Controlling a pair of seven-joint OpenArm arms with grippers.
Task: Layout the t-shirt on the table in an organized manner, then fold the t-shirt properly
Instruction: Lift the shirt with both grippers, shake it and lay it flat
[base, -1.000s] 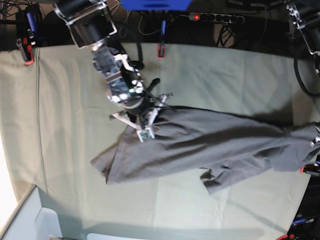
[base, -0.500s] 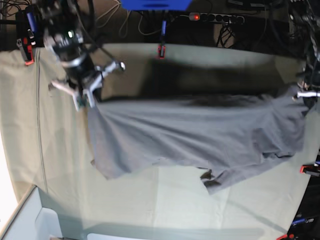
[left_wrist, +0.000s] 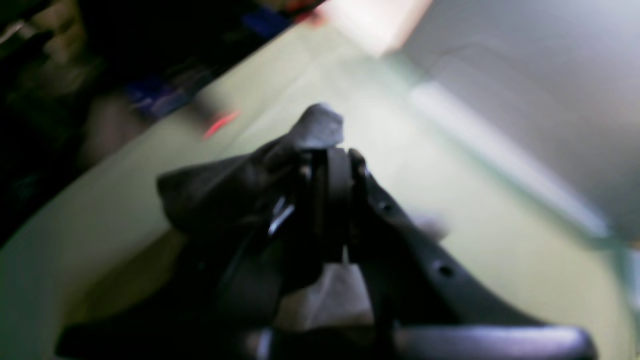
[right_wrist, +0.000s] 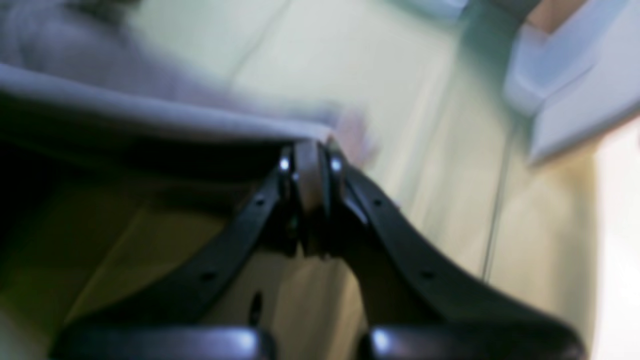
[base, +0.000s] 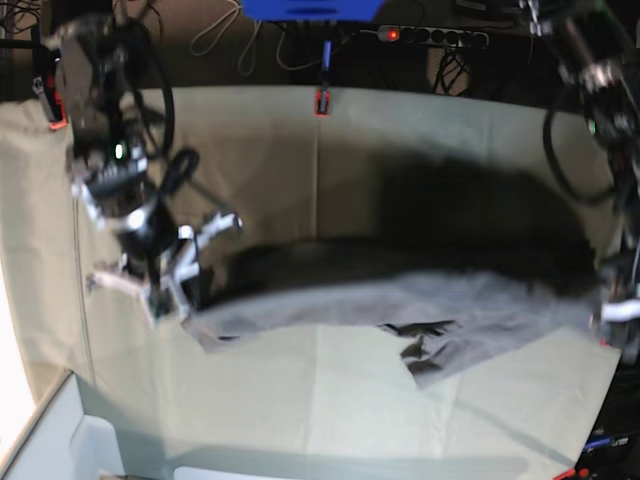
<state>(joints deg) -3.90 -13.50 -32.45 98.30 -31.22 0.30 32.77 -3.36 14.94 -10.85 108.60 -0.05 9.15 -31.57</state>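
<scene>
While each hand pinches an end, the t-shirt (base: 400, 310) stretches between them. Left hand (left_wrist: 332, 165) and right hand (right_wrist: 310, 160) hang above the surface (base: 300, 400).

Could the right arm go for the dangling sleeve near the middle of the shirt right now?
Probably not. The right gripper is shut on the t-shirt at its far end, holding it stretched against the left gripper. Nothing blocks the way to the sleeve, but it would have to let go first.
</scene>
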